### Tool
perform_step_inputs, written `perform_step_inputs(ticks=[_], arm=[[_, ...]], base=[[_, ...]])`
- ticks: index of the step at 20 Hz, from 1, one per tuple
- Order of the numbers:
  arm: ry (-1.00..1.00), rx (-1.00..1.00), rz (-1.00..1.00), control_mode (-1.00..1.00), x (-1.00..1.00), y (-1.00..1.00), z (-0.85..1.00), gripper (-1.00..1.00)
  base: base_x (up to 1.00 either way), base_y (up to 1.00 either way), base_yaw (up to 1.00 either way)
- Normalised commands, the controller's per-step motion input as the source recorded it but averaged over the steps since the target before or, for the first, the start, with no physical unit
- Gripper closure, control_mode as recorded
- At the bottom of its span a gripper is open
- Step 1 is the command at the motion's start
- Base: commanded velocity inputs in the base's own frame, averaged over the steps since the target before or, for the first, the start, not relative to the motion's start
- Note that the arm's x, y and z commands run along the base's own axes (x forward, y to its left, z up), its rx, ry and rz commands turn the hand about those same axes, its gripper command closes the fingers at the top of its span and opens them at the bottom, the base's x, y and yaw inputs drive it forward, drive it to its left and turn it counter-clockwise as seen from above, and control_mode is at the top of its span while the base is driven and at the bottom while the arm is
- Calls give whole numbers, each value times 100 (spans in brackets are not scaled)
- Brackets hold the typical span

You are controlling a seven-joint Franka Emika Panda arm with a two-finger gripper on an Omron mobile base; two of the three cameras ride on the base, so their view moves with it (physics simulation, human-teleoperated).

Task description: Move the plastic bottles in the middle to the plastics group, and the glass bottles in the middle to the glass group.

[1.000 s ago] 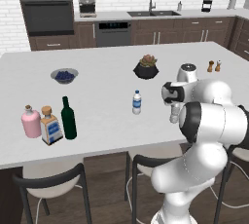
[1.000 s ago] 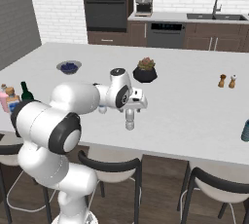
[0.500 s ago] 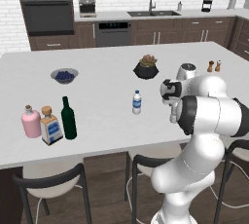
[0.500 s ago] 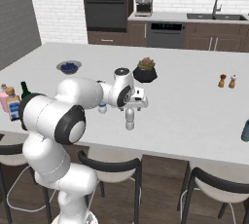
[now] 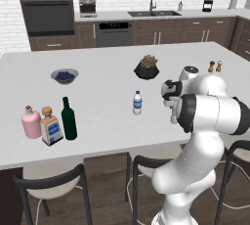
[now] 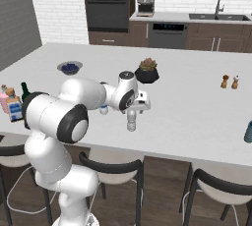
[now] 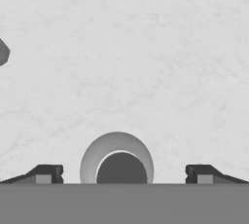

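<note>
My gripper (image 6: 131,118) (image 7: 121,172) points straight down over the plain greyish plastic bottle (image 6: 131,123), whose round top (image 7: 116,159) sits between the open fingertips (image 7: 46,173) in the hand view. Nothing is gripped. The other plastic bottle (image 5: 137,102), blue-capped with a blue label, stands mid-counter, partly behind my arm in the right base view (image 6: 104,109). The green glass bottle (image 5: 69,119) stands at the counter's left, right beside the glass group: a pink bottle (image 5: 31,123) and a square blue-labelled bottle (image 5: 51,127).
A potted plant (image 5: 147,67), a bowl (image 5: 64,76) and two small shakers (image 5: 215,66) stand further back on the white counter (image 5: 107,92). A blue object (image 6: 248,131) shows at the right edge. Stools (image 5: 49,185) line the near edge.
The hand has stayed over the plain bottle with jaws open. The arm's upper links have shifted slightly. The bottles have not moved.
</note>
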Motion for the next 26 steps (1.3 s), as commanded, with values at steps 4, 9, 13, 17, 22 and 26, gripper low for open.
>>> perform_step_inputs(ticks=[4, 9, 13, 17, 22, 26], arm=[[0, 0, 0, -100, -1, 0, 0, 100], [-1, 0, 0, -100, -6, 0, 0, 100], [-4, 0, 0, -100, -12, -25, 17, 100], [-7, 1, -2, -100, -7, -58, 44, 100], [-8, 0, -8, -100, -1, -96, 53, 100], [-1, 0, -14, -100, 0, -100, 25, 100]], base=[[0, 0, 0], [0, 0, 0], [0, 0, 0], [0, 0, 0], [0, 0, 0], [0, 0, 0]])
